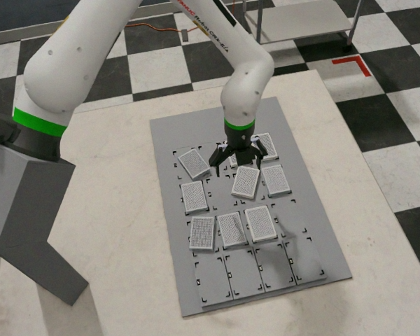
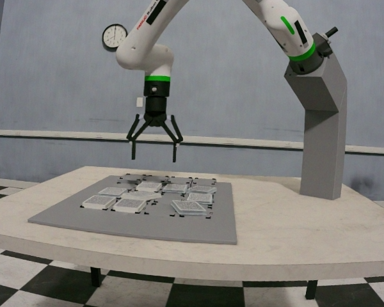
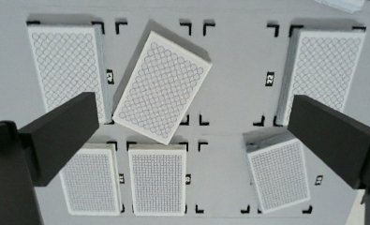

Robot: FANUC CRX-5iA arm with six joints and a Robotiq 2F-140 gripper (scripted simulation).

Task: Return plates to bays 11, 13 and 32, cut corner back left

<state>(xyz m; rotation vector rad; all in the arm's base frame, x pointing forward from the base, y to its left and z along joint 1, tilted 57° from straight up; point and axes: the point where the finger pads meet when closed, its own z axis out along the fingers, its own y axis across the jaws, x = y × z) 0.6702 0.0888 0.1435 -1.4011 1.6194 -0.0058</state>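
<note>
My gripper (image 1: 239,164) (image 2: 153,158) (image 3: 194,111) is open and empty, high above the grey deck (image 1: 173,130) (image 2: 198,231) near bays 21 and 22. A sealed 96-well plate (image 1: 245,181) (image 2: 141,194) (image 3: 162,87) lies skewed across bay 32, just below and beside the fingers. A sealed 384-well plate (image 1: 193,163) (image 2: 188,206) (image 3: 279,175) lies turned in bay 11. Another 384-well plate (image 1: 201,232) (image 2: 202,188) sits askew at bay 13.
Square in their bays stand plates at 12 (image 1: 194,196) (image 3: 324,70), 42 (image 1: 275,179) (image 3: 66,66), 41 (image 1: 268,144) (image 3: 92,180), 31 (image 3: 157,178), 23 (image 1: 232,229) and 33 (image 1: 260,223). The raised column 4 bays (image 1: 243,274) hold nothing. The arm's grey pedestal (image 1: 18,202) stands to the left.
</note>
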